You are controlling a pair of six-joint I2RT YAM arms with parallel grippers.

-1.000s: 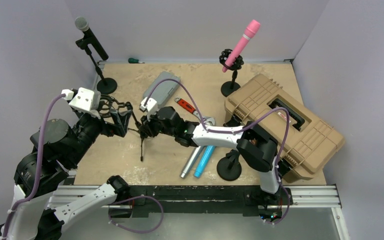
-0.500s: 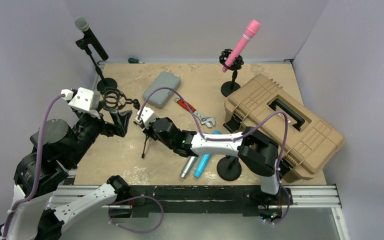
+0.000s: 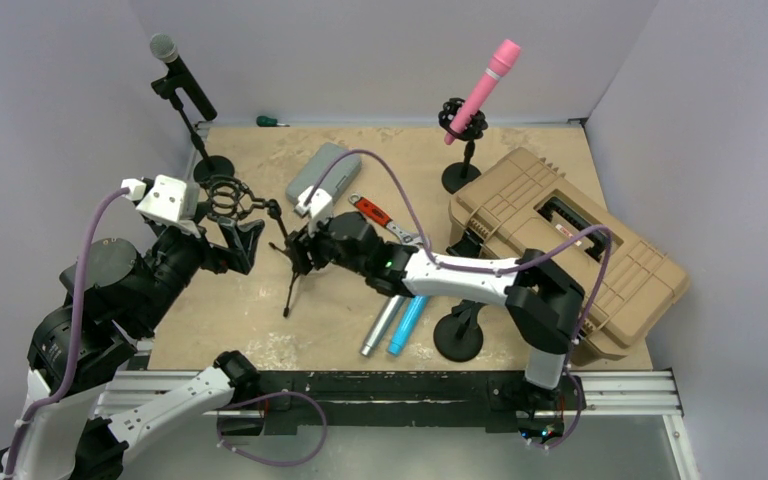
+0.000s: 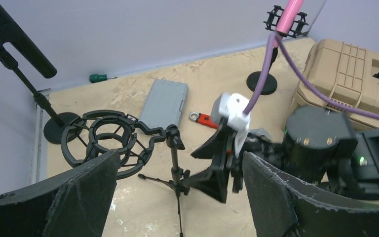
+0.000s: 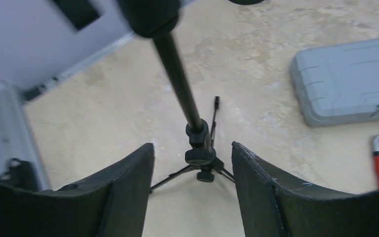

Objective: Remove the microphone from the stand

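Observation:
A black microphone [image 3: 182,75] sits in its stand at the back left. A pink microphone [image 3: 482,88] sits in a stand at the back middle. An empty black shock mount [image 3: 225,197] tops a small tripod stand [image 3: 290,275]. My left gripper [image 3: 243,240] is open and empty just left of the tripod; in the left wrist view [image 4: 180,157] the tripod stem [image 4: 176,165] stands between its fingers. My right gripper [image 3: 297,255] is open just short of the stem low down, which shows in the right wrist view [image 5: 192,147].
A silver microphone [image 3: 385,322] and a blue one [image 3: 410,320] lie loose at the front. A round-based stand [image 3: 457,335] is beside them. A tan toolbox [image 3: 565,250] fills the right side. A grey case [image 3: 322,172] and a red-handled wrench [image 3: 385,222] lie mid-table.
My right arm dipped toward the front, then swung back toward the grey case; its gripper stayed by the tripod stem. The shock mount now shows clear of my left fingers.

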